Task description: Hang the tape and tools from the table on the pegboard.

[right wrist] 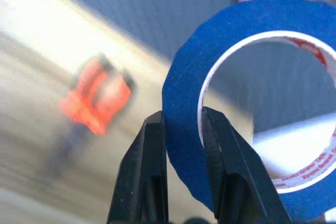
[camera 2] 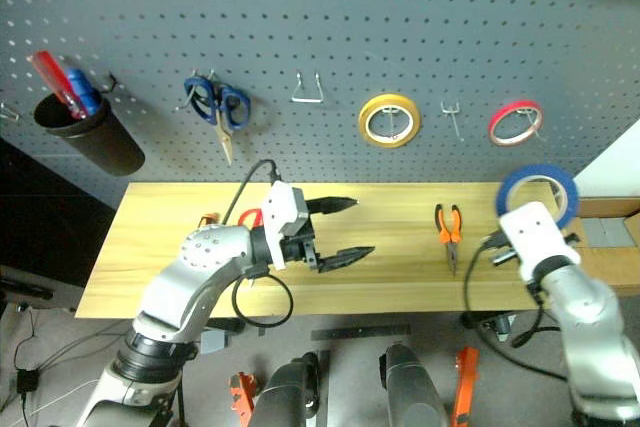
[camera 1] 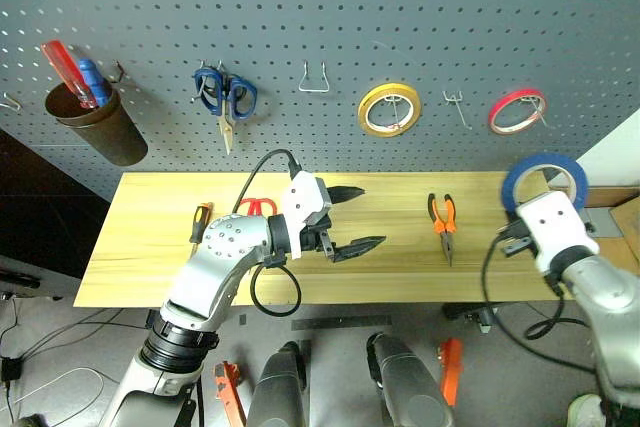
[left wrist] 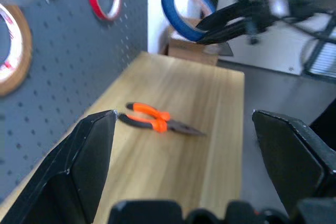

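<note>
Blue tape, a thin flat ring, is pinched through its rim by the right gripper, raised off the wood-plank table before the perforated pegboard. Left gripper gapes wide, empty.

Blurred pliers; half-hidden red scissors

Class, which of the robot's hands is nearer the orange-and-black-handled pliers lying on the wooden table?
Right. The right hand, gripping the blue tape ring, is just beside the pliers; the open left hand hovers farther off.

Left gripper fingers spread, right gripper fingers clamped
</note>
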